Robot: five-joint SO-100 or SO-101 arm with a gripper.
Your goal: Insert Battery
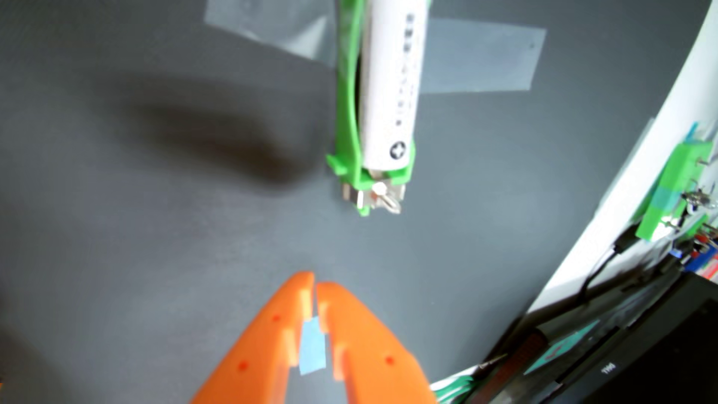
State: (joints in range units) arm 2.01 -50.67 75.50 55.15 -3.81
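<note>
Battery [392, 85] apparently seated in holder [347, 128]

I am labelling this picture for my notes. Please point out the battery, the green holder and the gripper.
battery [392, 89], wrist view, on its white side.
green holder [347, 128], wrist view, on its left wall.
gripper [315, 280], wrist view, between the orange tips, jaws nearly closed, empty.
</note>
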